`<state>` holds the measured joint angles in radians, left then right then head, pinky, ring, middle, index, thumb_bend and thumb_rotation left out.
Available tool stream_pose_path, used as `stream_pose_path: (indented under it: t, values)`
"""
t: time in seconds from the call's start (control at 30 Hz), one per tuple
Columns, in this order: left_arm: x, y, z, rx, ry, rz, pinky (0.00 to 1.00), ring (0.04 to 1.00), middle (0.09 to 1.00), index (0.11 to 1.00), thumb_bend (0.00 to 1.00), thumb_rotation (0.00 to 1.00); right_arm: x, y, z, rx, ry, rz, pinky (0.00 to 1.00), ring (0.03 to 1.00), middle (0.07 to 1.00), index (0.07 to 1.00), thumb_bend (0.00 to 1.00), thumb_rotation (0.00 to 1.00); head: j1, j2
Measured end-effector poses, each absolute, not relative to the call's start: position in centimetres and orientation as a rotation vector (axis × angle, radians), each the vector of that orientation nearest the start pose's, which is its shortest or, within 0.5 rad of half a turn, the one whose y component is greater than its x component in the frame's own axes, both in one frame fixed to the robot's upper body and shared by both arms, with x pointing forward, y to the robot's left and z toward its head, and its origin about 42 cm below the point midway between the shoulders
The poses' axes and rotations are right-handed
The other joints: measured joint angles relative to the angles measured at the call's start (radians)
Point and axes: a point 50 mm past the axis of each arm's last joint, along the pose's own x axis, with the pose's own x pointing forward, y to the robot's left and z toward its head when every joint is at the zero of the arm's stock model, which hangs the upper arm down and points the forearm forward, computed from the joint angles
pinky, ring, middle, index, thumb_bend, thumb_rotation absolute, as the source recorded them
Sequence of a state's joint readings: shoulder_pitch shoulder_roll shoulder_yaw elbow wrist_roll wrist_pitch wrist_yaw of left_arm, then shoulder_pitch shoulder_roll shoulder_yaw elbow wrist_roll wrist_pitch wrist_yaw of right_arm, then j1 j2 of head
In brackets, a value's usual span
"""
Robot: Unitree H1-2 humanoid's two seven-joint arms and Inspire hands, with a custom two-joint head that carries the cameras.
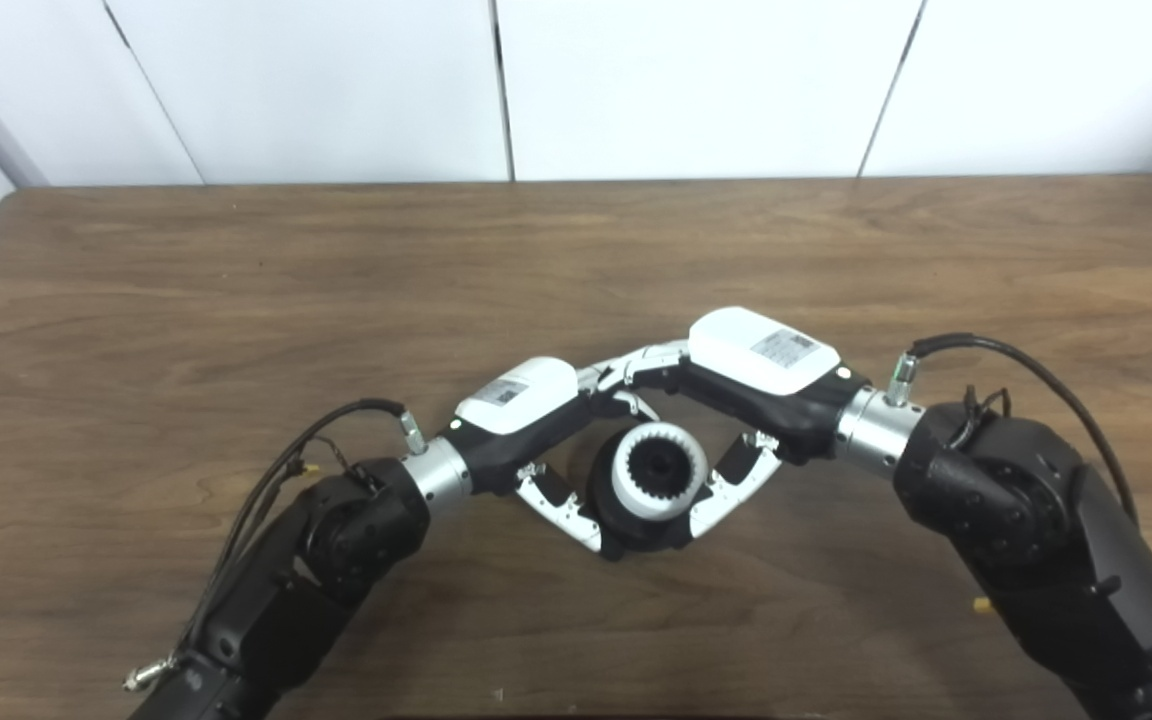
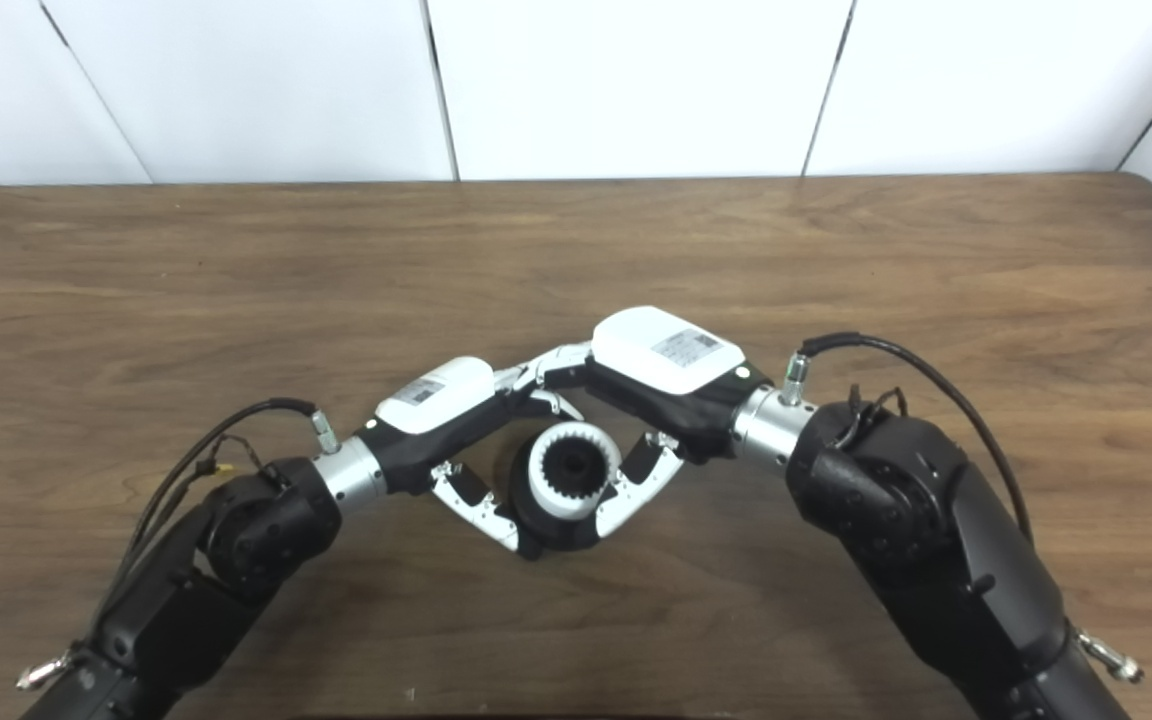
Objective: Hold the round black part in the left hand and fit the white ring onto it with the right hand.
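White toothed ring (image 1: 659,470) appears seated on round black part (image 1: 636,525), held between left hand (image 1: 526,420) and right hand (image 1: 751,385) above surface (image 1: 576,260); both hands are closed on the assembly; release left

Round black part (image 1: 636,525) sits at the near middle of the wooden table (image 1: 236,280), white ring (image 1: 658,470) seated on top of it. Left hand (image 1: 526,420) grips the part from its left; right hand (image 1: 746,385) touches it from the right. Fingertips meet behind the part.
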<state>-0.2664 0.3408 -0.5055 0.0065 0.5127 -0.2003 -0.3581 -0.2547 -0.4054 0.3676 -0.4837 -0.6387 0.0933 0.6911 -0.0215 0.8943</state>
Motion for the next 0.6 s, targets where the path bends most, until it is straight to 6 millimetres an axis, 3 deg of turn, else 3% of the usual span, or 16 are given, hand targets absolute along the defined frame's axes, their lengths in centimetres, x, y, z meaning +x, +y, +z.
stream_pose_path:
  t: [0.6]
  values:
    - [31.91, 15.77, 13.55, 0.950, -0.334, -0.893, 0.87, 0.989, 0.955, 0.488, 0.52, 0.08, 29.01, -18.19, 24.22, -1.174, -0.323, 0.838, 0.67, 0.807, 0.899, 0.930, 0.99, 0.37, -0.003, 0.002]
